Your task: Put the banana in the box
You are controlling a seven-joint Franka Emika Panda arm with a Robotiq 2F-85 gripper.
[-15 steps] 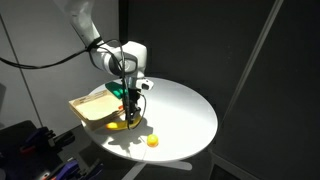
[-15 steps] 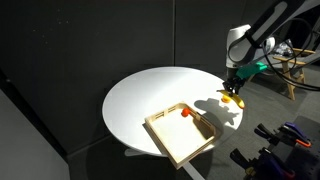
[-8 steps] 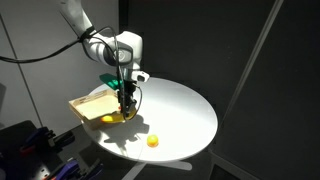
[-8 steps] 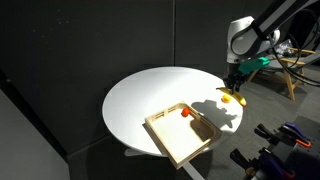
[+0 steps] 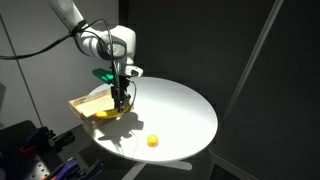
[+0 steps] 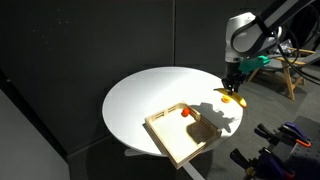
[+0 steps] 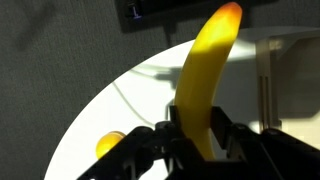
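My gripper (image 5: pixel 121 95) is shut on the small curved yellow banana (image 5: pixel 108 113) and holds it well above the white round table, at the near edge of the box (image 5: pixel 84 103). In the other exterior view the gripper (image 6: pixel 231 88) holds the banana (image 6: pixel 231 98) to the right of the light tan wooden box (image 6: pixel 172 146), which has a small red ball inside near one corner. In the wrist view the banana (image 7: pixel 205 70) stands up between the shut fingers (image 7: pixel 195 125).
A small round orange-yellow ball (image 5: pixel 152 141) lies on the table near its front edge; it also shows in the wrist view (image 7: pixel 110 143). The white round table (image 5: pixel 180 110) stands against a dark backdrop. Equipment and cables sit beside the table.
The gripper has lifted the banana off the table and carried it away from the ball, toward the box.
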